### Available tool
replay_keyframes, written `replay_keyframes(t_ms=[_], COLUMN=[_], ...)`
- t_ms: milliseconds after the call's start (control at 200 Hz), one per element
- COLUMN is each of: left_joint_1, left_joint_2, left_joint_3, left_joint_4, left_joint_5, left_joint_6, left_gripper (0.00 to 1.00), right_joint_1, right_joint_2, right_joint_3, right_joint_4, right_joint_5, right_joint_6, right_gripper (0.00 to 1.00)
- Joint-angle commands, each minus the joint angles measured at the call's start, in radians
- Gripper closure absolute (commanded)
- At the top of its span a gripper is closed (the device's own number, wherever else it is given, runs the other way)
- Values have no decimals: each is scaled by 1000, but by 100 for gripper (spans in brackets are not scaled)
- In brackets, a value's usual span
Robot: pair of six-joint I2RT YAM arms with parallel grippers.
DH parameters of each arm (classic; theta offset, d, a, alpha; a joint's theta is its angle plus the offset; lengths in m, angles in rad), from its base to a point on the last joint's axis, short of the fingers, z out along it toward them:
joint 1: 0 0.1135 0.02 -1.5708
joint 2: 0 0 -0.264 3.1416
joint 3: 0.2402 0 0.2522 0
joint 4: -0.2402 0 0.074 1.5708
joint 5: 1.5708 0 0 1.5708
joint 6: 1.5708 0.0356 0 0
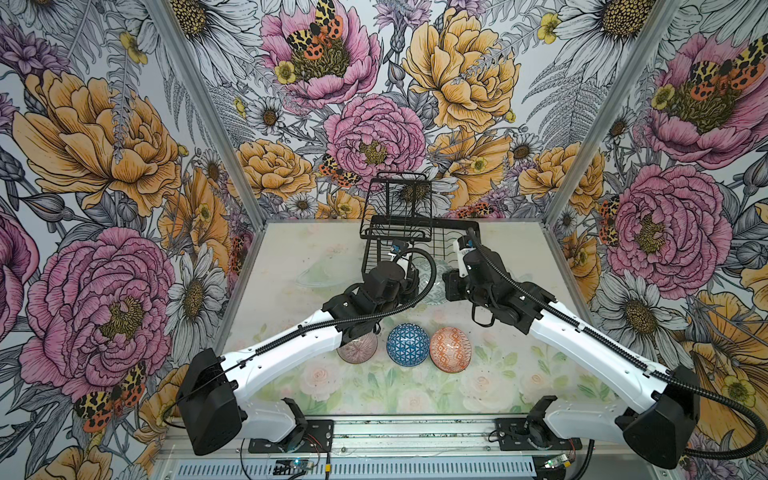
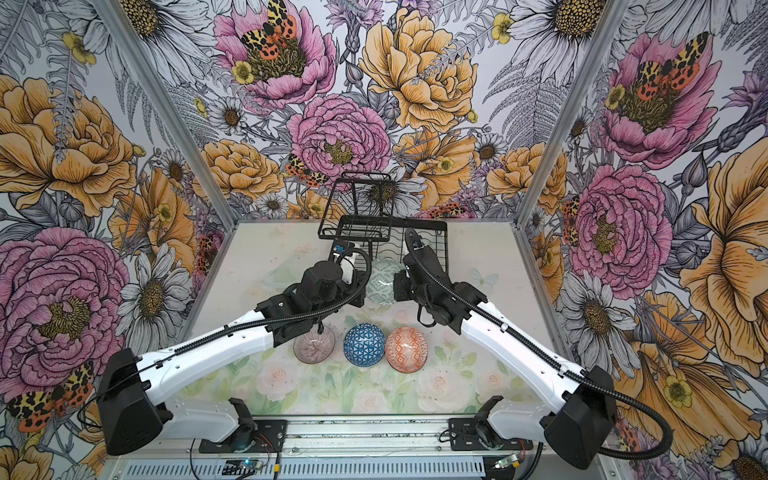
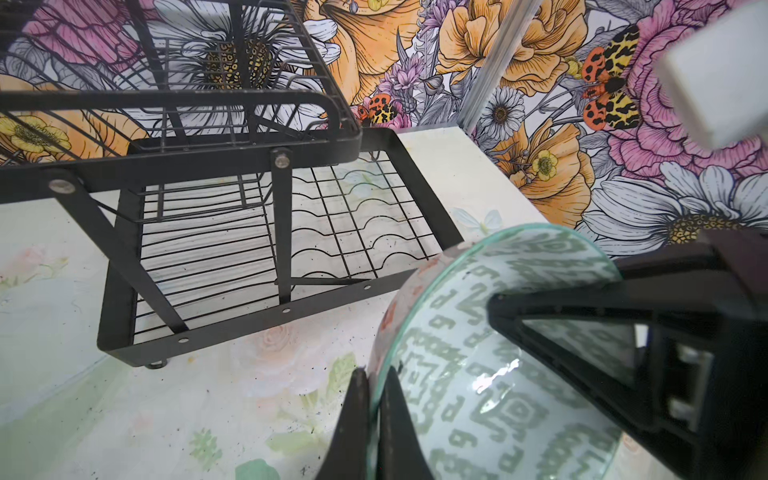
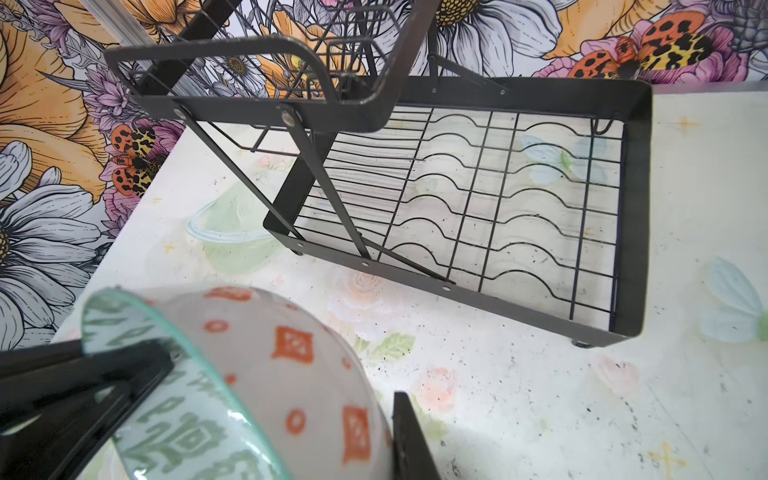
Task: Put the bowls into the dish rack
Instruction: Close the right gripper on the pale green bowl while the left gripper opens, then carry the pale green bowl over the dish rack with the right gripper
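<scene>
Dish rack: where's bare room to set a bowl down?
The black wire dish rack: whole lower floor bare within its solid rim. Crowded just in front, where the left gripper and right gripper pinch the green-patterned ceramic bowl.

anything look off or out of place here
The grey-green bowl is gripped by the left tool and the right tool at once, tipped on edge before the empty dish rack, likely a handover. The blue bowl and orange bowl stand upright beside the pink bowl. Nothing spilled or broken.

Rack (image 1: 395, 238) bhd bowl row (image 1: 406, 345)
</scene>
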Motion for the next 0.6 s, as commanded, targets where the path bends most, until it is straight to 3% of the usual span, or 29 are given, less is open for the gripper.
replay_keyframes(t_ms=[0, 75, 155, 375, 530, 595], left_joint_1=[23, 45, 80, 137, 166, 177], left_joint_2=[-32, -38, -55, -64, -42, -34], left_joint_3=[44, 48, 33, 28, 51, 54], left_joint_4=[-126, -201, -235, -266, -276, -275], left_joint_5=[-23, -4, 39, 132, 166, 172], left_joint_6=[13, 35, 54, 117, 128, 132], left_gripper=[62, 26, 2, 1, 1, 1], right_joint_1=[-9, -26, -45, -109, -182, -198], right_joint_2=[-65, -75, -80, -37, 20, 42], right_joint_3=[-16, -18, -12, -21, -55, -109], right_joint_4=[47, 46, 50, 193, 425, 609], right_joint_5=[43, 72, 117, 230, 261, 264], right_joint_6=[-50, -112, -208, -562, -780, -919], right_gripper=[100, 100, 100, 100, 100, 100])
